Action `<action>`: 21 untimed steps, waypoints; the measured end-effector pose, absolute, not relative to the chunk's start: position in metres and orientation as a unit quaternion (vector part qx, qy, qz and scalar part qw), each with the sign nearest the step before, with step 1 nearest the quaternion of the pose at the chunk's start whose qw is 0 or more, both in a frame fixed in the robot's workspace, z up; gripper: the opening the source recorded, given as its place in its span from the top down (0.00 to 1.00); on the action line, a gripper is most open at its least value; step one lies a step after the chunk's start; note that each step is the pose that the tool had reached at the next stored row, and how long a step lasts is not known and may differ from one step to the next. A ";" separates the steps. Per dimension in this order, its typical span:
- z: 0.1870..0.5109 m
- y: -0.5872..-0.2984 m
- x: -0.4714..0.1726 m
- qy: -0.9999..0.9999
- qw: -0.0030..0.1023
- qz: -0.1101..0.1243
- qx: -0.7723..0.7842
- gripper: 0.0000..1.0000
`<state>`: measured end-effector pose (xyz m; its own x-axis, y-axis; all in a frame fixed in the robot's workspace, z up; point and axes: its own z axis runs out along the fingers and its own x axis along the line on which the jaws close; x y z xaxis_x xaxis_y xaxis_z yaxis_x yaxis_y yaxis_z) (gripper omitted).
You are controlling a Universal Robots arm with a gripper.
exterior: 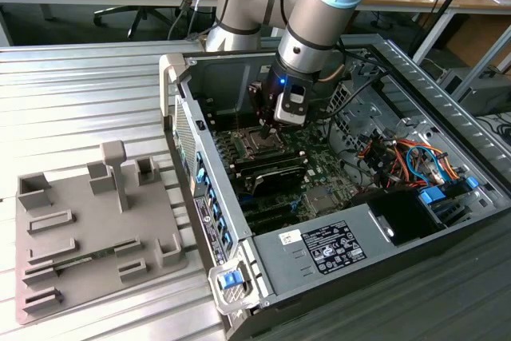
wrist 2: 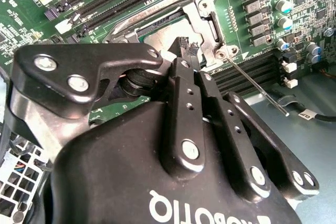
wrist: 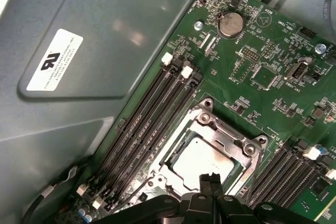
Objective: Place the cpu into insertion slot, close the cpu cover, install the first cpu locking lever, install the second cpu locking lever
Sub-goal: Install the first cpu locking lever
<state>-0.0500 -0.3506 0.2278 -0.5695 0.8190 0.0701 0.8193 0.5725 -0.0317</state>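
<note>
A ribbed metal table (exterior: 80, 85) carries an open computer case (exterior: 184, 129) under the gripper (exterior: 267, 124); a grey fixture tray (exterior: 80, 205) lies right beside it.

Glossy pincer (wrist 2: 186, 48); dull, probably metal cpu (wrist: 202, 162)

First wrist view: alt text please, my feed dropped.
The cpu shows through the window of the cover, which lies flat, with the shut pincer at the cover's edge. Black memory slots flank it on the green board.
</note>
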 end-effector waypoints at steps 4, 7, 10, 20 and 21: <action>0.228 -0.351 -0.050 -0.890 0.038 -0.002 -0.454 0.89; 0.228 -0.351 -0.050 -0.893 0.038 -0.002 -0.448 0.89; 0.228 -0.351 -0.050 -0.897 0.038 -0.001 -0.441 0.89; 0.228 -0.351 -0.050 -0.907 0.038 0.000 -0.419 0.89; 0.228 -0.351 -0.050 -0.908 0.038 0.000 -0.417 0.89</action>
<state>-0.0500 -0.3506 0.2278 -0.6488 0.7577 0.0700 0.7577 0.6518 -0.0316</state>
